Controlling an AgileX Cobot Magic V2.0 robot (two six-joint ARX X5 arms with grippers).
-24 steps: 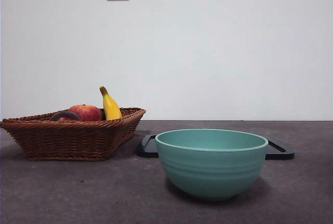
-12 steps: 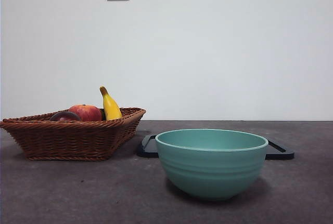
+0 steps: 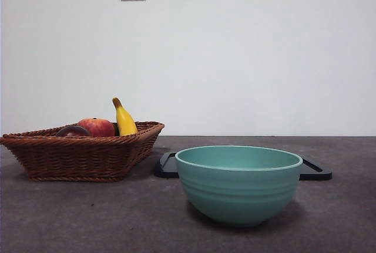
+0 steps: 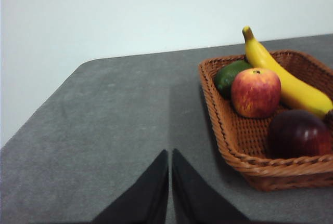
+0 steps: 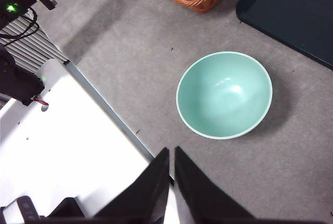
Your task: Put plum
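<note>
Plum point(image 4: 299, 133) sits in the wicker basket point(image 4: 229, 130), at the corner nearest your left end effector point(image 4: 170, 154), resting against the woven rim with the banana point(image 4: 283, 81) just behind it. Beside it in the same basket you have the red-orange apple point(image 4: 255, 92) and, further back, a dark green fruit point(image 4: 229, 75) partly hidden by the apple. From the front view you only see the top of the plum point(image 3: 73, 131) peeking over the basket's point(image 3: 82, 156) near wall, left of the apple point(image 3: 97, 127), with the banana point(image 3: 124, 118) standing up behind. Your left end effector hangs over bare counter point(image 4: 114, 125) beside the basket, touching nothing, its jaws pressed almost together with only a thin slit between them. Your right end effector point(image 5: 171, 154) is high above the counter, near the teal bowl point(image 5: 224, 94), and its jaws are likewise nearly closed and hold nothing. The bowl point(image 3: 239, 182) stands in front of a dark flat tray point(image 3: 314, 171), well apart from the basket. Neither arm shows in the front view.
</note>
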